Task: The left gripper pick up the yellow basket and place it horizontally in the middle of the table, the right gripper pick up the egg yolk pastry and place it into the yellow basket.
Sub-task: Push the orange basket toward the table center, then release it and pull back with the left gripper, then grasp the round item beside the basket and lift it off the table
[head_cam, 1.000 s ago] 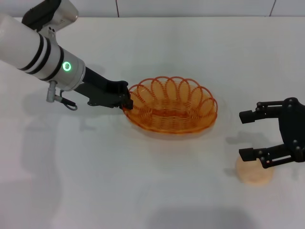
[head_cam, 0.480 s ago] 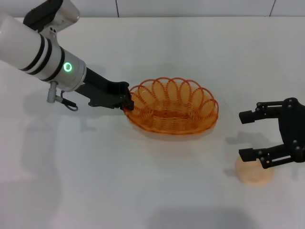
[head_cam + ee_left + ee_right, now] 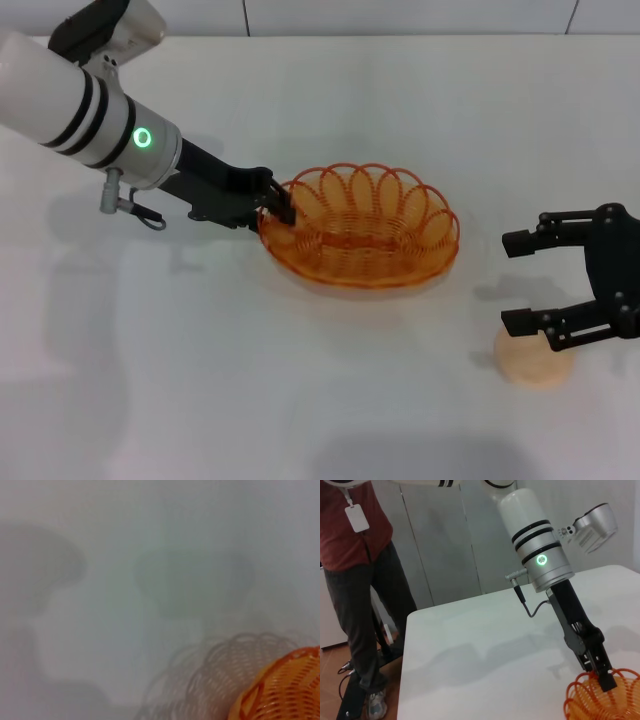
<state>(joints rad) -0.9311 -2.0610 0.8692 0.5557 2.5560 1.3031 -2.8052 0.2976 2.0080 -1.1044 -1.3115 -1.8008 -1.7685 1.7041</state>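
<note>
Yellow basket (image 3: 361,226) is sitting mid-table (image 3: 300,400), left gripper (image 3: 277,210) letting go of its rim at the left end. Right gripper (image 3: 527,282), fingers spread, is hovering over egg yolk pastry (image 3: 533,363). Advice: let basket settle flat w/o dragging, then release fully.

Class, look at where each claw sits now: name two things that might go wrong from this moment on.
1. The left claw is letting go of the yellow basket at one end of its rim, so the basket may tilt or slip out.
2. The right claw hangs open over the egg yolk pastry, off towards one edge; closing there might nudge the bun across the table rather than grasp it.
</note>
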